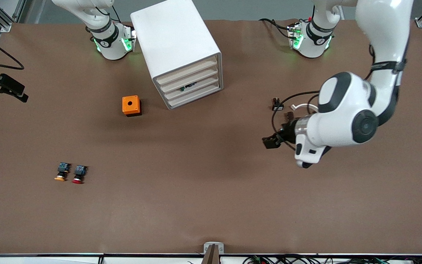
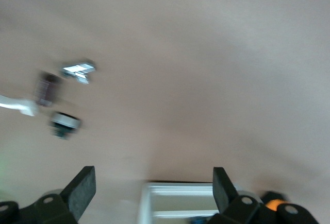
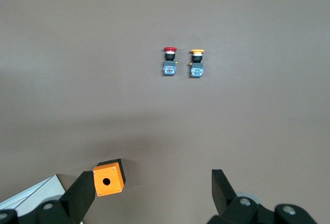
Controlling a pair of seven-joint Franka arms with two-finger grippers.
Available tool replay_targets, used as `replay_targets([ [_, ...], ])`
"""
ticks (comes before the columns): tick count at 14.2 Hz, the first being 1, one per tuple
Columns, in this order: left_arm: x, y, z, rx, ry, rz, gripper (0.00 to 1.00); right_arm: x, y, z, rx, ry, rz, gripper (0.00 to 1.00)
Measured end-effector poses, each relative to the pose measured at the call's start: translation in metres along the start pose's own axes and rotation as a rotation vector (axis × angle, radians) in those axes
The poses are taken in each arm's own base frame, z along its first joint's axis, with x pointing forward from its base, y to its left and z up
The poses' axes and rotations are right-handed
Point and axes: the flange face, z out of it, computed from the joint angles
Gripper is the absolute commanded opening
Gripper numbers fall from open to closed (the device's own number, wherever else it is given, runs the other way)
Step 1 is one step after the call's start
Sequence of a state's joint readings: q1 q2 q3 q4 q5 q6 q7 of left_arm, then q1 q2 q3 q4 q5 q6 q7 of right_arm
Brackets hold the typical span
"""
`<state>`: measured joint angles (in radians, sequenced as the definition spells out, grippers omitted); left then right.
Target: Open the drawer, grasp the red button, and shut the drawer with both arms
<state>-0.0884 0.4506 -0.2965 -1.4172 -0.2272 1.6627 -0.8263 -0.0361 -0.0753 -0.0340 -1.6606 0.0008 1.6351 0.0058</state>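
Observation:
The white cabinet stands at the robots' side of the table, and its four drawers are all shut; one shows a dark item through its front. The red-capped button lies near the right arm's end, beside an orange-capped one. My left gripper is open and empty, high over bare table, with the cabinet front between its fingers. My right gripper is open and empty, high up and at the left edge of the front view. It sees the red button and the cabinet corner.
An orange cube with a hole sits beside the cabinet toward the right arm's end, also in the right wrist view. Small loose parts and a white piece lie by my left gripper. The orange-capped button also shows.

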Motion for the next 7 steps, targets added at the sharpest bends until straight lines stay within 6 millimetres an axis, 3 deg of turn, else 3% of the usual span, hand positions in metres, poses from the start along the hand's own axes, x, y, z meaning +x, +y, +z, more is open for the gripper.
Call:
replay_targets([
  [4,-0.013,-0.052,-0.061,0.106,0.037,0.174,1.0,0.0,0.0,-0.003,0.0,0.005,0.0,1.0],
  [7,0.001,-0.093,-0.082,0.121,0.036,0.252,1.0,0.0,0.0,-0.003,0.0,0.001,0.0,1.0],
])
